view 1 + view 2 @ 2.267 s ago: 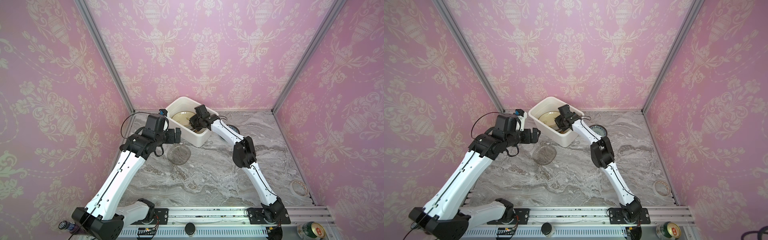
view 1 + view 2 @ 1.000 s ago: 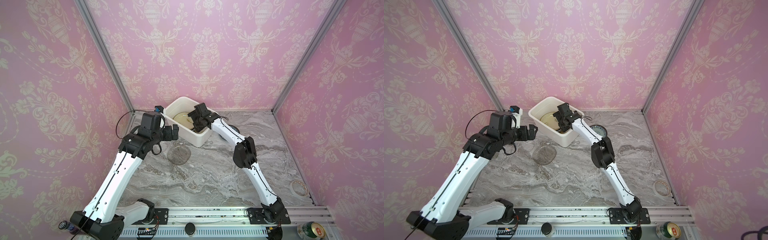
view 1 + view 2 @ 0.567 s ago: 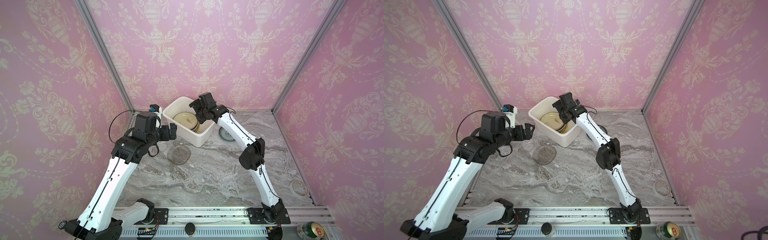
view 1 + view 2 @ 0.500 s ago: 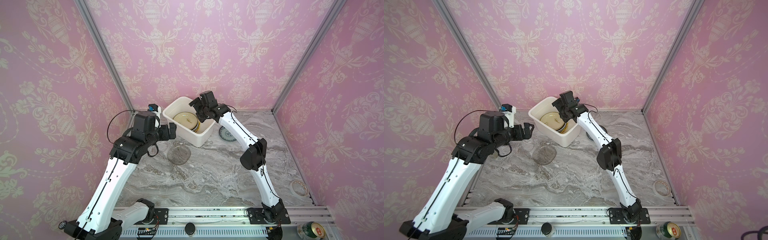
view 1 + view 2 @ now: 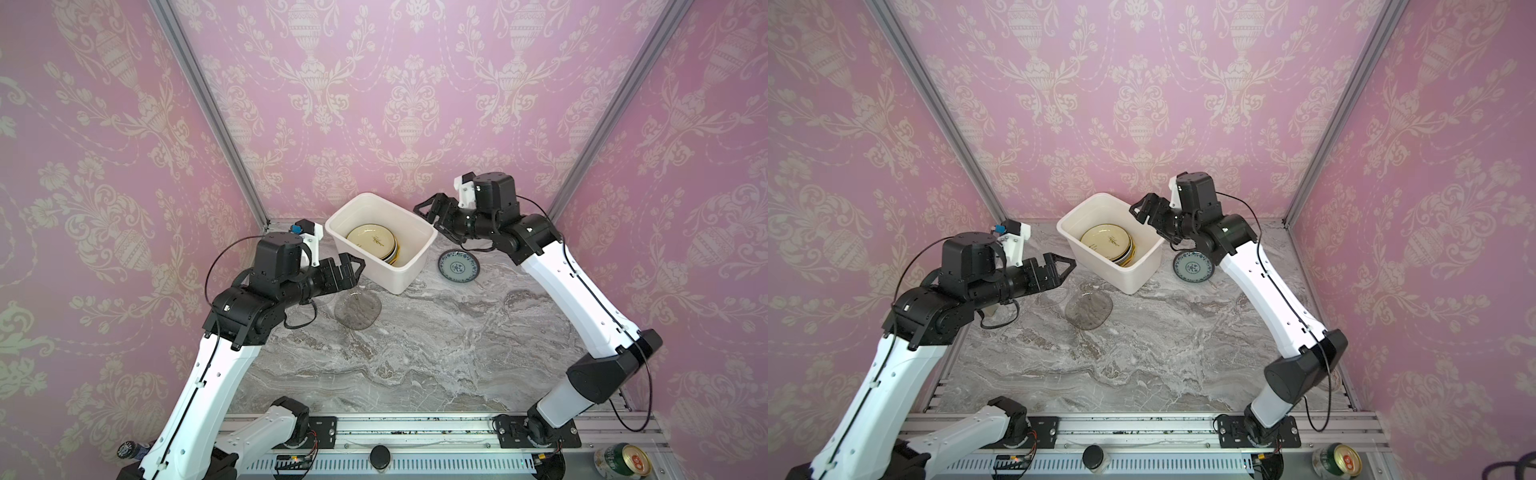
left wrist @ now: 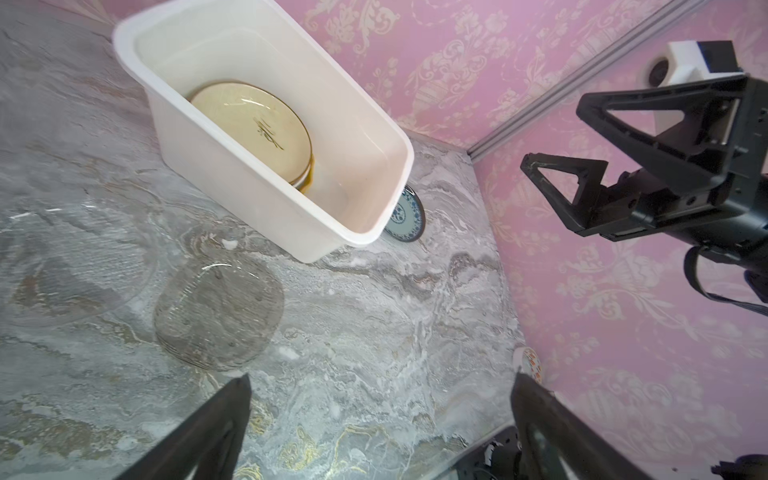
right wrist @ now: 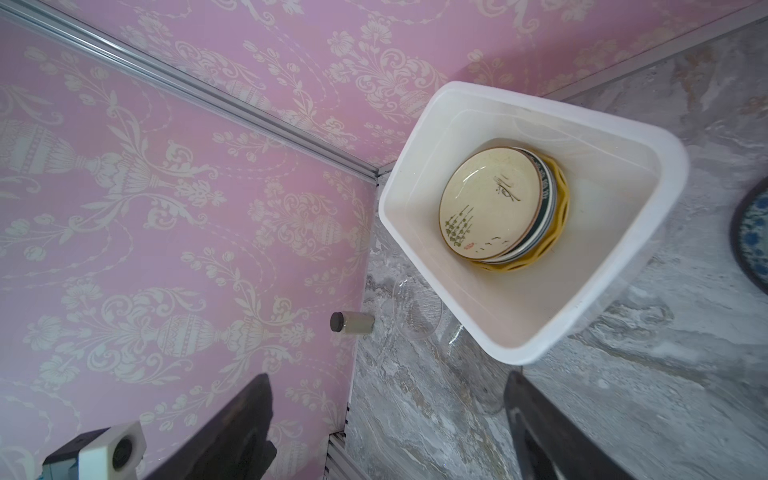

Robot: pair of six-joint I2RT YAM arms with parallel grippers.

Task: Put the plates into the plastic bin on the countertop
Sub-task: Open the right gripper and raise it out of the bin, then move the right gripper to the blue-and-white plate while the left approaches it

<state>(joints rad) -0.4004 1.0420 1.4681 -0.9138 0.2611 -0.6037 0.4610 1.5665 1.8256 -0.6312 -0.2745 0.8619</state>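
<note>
Pink damask wallpaper closes in three sides of the grey marble-patterned desk (image 5: pixel 415 353). At its far edge stands the deep white plastic bin (image 5: pixel 409 272). The right gripper (image 5: pixel 430 218) has risen out of it and hangs beside the rim, jaws apart and empty. The left gripper (image 5: pixel 357 272), also spread wide and empty, hangs near the bin's front left corner. A cream painted plate (image 7: pixel 490 199) tops the stack inside, so that drop looks finished. Still outside are the small blue patterned plate (image 5: pixel 458 267), just beside the bin, and the clear smoky glass plate (image 5: pixel 358 309), near its front.
</note>
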